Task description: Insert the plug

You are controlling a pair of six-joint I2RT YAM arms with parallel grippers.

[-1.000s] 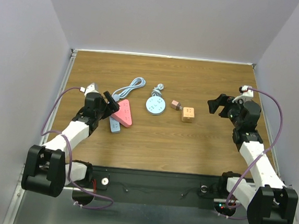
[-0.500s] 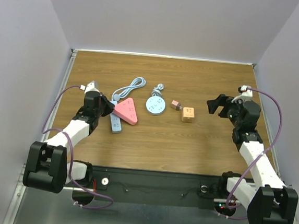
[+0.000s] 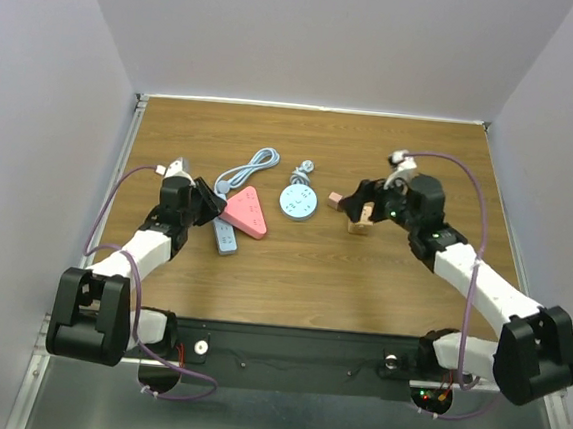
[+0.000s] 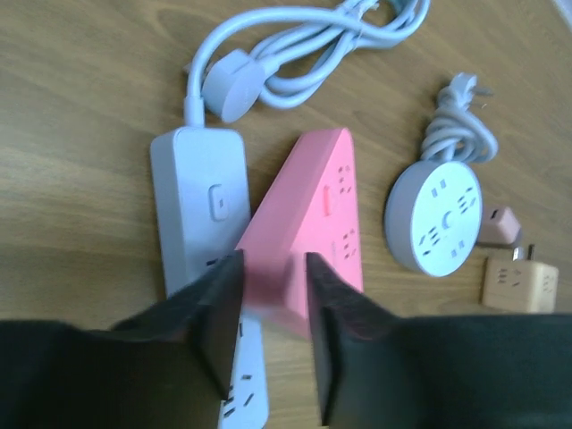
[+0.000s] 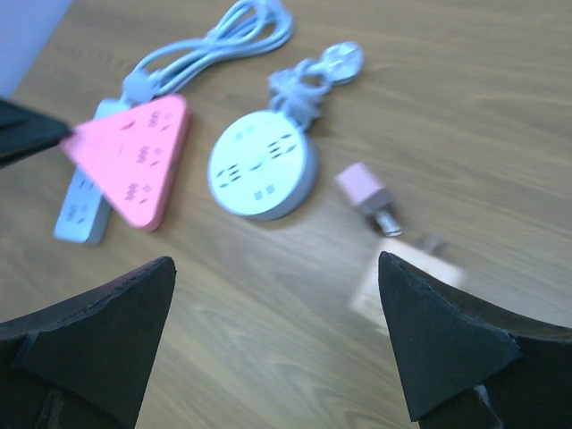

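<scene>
Wooden tabletop [image 3: 311, 277], grey walls. My left gripper [image 4: 273, 273] is opening at one corner of the pink triangular power strip [image 4: 317, 206], which touches the white bar strip [image 4: 201, 201]. My right gripper [image 5: 275, 268] hangs spread wide, empty, near the pink plug [image 5: 365, 189] lying beside the round socket [image 5: 261, 165].

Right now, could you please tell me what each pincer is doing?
Left pincer: opening at the pink power strip.
Right pincer: open, holding nothing.

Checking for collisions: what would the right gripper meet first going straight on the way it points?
The right gripper would probably meet bare table first, then the round white socket; the pink plug sits just to one side. Depth is unclear.
</scene>
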